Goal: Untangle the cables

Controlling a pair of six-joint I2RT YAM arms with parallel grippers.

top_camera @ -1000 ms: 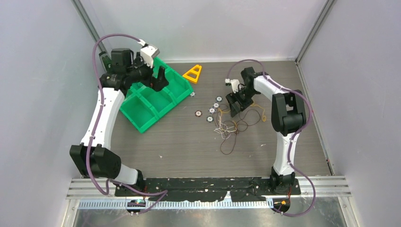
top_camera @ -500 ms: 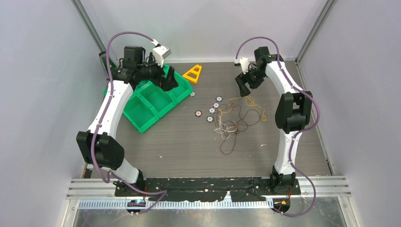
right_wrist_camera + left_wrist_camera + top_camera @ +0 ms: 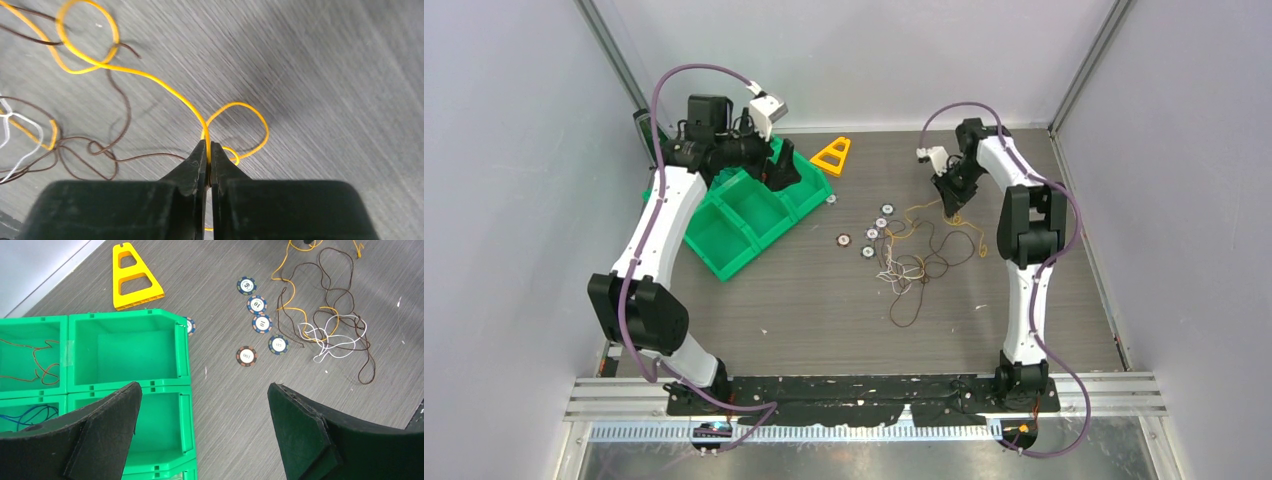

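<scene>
Took in the grey table (image 3: 824,320) first, with the green bin (image 3: 719,232) at its far left, and noted a brown wire (image 3: 42,360) and a blue wire (image 3: 30,412) already sorted into separate compartments. Found the left gripper (image 3: 202,389) hanging above that bin, spread wide and holding nothing. Placed the cables (image 3: 919,262) right of centre on the table, loose but knotted together, well apart from the bin. Caught the right gripper (image 3: 208,150) at the far edge of that bunch, pinched tight on the yellow wire (image 3: 165,87) just where it curled into a small loop. Judged the step in hand to be freeing that one strand. Reckoned the next move called for a slow lift and pull away from the heap, since the brown loops (image 3: 125,107) and a white strand (image 3: 330,342) crossed it nearer the middle and looked likely to drag along. Read numerals on the chips (image 3: 258,304) just beside the tangle: 50, then 10 twice, and 100 on a brown-rimmed one; could not make out the fifth. Spotted no brand or label anywhere.
</scene>
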